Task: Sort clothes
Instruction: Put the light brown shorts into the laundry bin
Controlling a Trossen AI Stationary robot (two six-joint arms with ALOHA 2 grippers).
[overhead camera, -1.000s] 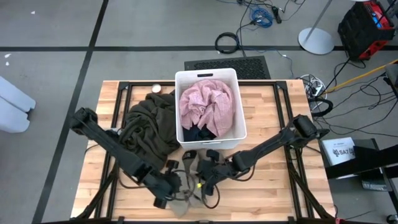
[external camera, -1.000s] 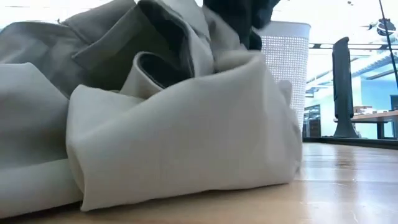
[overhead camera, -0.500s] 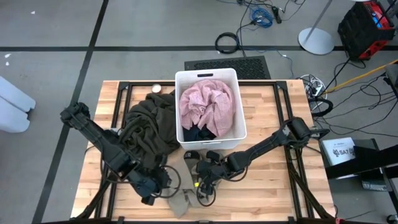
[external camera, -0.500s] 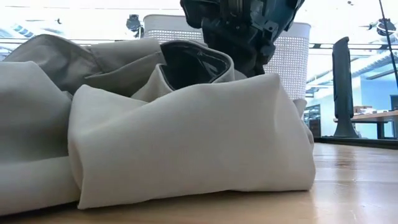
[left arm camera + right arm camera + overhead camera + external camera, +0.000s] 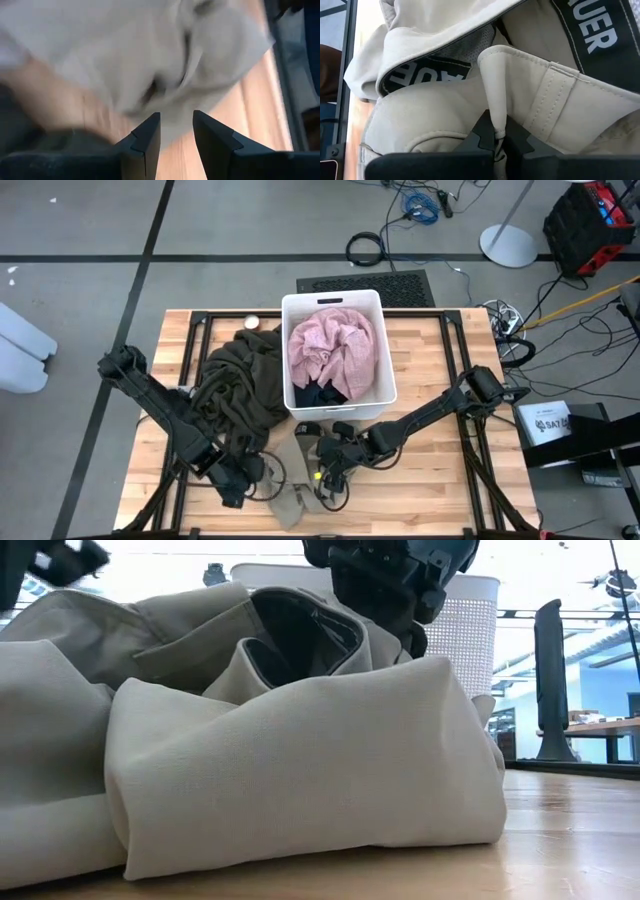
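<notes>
The beige garment (image 5: 292,502) with a lettered waistband (image 5: 592,37) lies crumpled on the table near its front edge, and fills the low view (image 5: 300,770). My right gripper (image 5: 322,480) stands over it and is shut on its cloth. My left gripper (image 5: 250,480) is open a little to the garment's left, its fingers (image 5: 150,137) over bare wood with nothing between them. A large dark olive garment (image 5: 235,395) lies heaped left of the white bin (image 5: 335,297). A pale pink garment (image 5: 330,345) fills the bin, over a dark one (image 5: 320,393). My right gripper pinches a raised, stitched fold of the beige garment (image 5: 496,117) between its two fingers, beside the lettered waistband. The fingers slant down from the table's right side. The rest of the garment lies slack on the table.
The white bin stands at the table's far middle. A small round object (image 5: 251,322) sits at the far left, beside the olive heap. Bare wood shows at the right (image 5: 440,470). Cables and a red case lie on the floor beyond the table.
My left gripper has drawn away from the beige garment toward the table's left edge, sinking a little and rolling. The garment's raised upper folds have sunk lower. My right gripper has stayed shut on the cloth.
</notes>
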